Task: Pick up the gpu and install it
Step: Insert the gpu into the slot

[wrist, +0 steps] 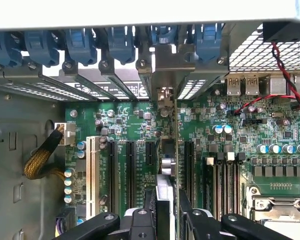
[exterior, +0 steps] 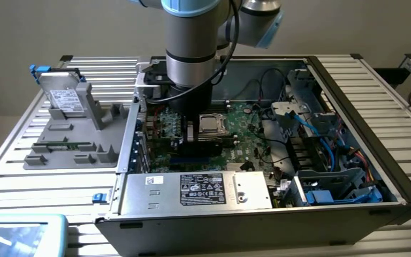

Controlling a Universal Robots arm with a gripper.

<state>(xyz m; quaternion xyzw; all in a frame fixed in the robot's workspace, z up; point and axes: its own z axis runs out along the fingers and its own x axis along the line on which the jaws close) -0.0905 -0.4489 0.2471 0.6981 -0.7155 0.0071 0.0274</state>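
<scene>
Slatted metal table (exterior: 20, 160) under an open computer case (exterior: 398, 182), seen from the exterior view, where the robot arm (exterior: 191, 48) reaches straight down into the case near its centre, over the green motherboard (exterior: 241, 134). From the wrist view, the gripper (wrist: 167, 202) is clamped on the gpu (wrist: 166, 160), one black finger on each face. The card stands upright and edge-on: a thin line of green board, dark and silvery parts on the side beside it, and a silver end bracket (wrist: 165, 70) reaching up among the row of slot covers with their blue clips (wrist: 80, 45). It hangs in line with the long black expansion slots (wrist: 130, 170); whether its lower edge sits in one cannot be told. In the exterior view the silver processor socket (exterior: 211, 124) lies just at three o'clock of the gripper, the labelled power supply (exterior: 191, 190) at six o'clock, and at nine o'clock, outside the case, a grey tray (exterior: 48, 158) holds a silver drive (exterior: 66, 99) and a narrow green memory stick (exterior: 66, 144)
</scene>
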